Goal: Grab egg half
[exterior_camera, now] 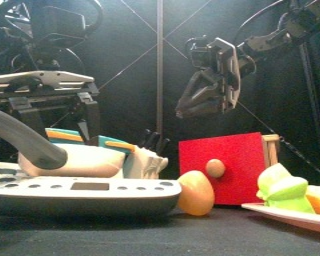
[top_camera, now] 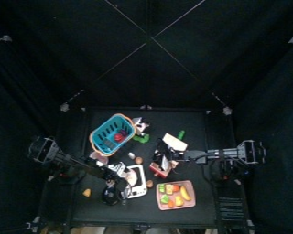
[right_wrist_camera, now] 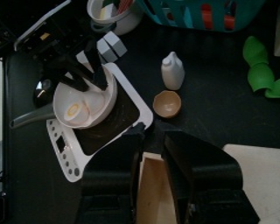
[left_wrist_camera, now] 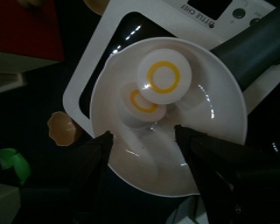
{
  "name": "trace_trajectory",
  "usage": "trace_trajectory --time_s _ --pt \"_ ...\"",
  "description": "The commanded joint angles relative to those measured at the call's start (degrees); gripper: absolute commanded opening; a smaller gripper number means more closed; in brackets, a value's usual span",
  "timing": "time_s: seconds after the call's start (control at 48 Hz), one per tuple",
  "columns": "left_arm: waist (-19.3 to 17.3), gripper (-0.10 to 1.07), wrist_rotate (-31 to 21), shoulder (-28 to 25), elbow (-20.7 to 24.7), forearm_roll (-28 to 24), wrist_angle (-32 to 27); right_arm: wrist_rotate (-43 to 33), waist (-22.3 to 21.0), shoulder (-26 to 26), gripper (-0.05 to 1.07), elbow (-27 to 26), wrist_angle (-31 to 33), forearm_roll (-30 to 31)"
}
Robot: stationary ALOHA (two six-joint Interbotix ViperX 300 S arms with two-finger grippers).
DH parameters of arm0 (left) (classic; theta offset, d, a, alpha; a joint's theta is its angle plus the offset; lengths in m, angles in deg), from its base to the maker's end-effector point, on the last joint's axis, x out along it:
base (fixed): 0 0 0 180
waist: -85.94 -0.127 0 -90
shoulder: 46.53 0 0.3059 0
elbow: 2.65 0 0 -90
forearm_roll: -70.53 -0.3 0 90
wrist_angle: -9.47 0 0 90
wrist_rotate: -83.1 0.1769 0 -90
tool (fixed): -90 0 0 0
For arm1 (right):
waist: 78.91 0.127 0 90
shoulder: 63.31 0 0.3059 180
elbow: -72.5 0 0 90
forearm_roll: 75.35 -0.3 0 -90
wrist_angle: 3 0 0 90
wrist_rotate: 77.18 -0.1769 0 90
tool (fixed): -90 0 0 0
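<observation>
Two egg halves lie in a white bowl-like pan [left_wrist_camera: 213,109] on a white toy cooker [left_wrist_camera: 105,52]: one half [left_wrist_camera: 164,74] flat with a yellow ring, the other [left_wrist_camera: 145,100] beside it, nearer my left gripper. My left gripper [left_wrist_camera: 161,150] is open, its jaws reaching over the pan's rim just short of the nearer half, empty. In the right wrist view the left gripper [right_wrist_camera: 87,75] hovers over the pan [right_wrist_camera: 87,107]. My right gripper [right_wrist_camera: 152,188] hangs high behind the red box [exterior_camera: 230,168], jaws slightly apart, nothing held.
A grey pan handle [left_wrist_camera: 255,48] runs past the pan. A brown egg [exterior_camera: 195,192] and a plate [exterior_camera: 276,212] of vegetables stand near the front. A white bottle [right_wrist_camera: 171,70], green pepper [right_wrist_camera: 264,72] and teal basket [top_camera: 113,132] lie behind.
</observation>
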Motion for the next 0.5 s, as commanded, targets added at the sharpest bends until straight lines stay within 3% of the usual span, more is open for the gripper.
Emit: trace_trajectory --time_s 0.0,0.479 --pt "0.0 0.93 -0.09 -0.62 1.93 -2.64 0.09 -0.09 -0.26 1.23 0.62 -0.44 -0.18 -0.26" --pt "0.0 0.92 0.09 -1.58 3.25 -3.52 1.32 -0.09 -0.18 0.79 0.62 0.53 -0.18 -1.41"
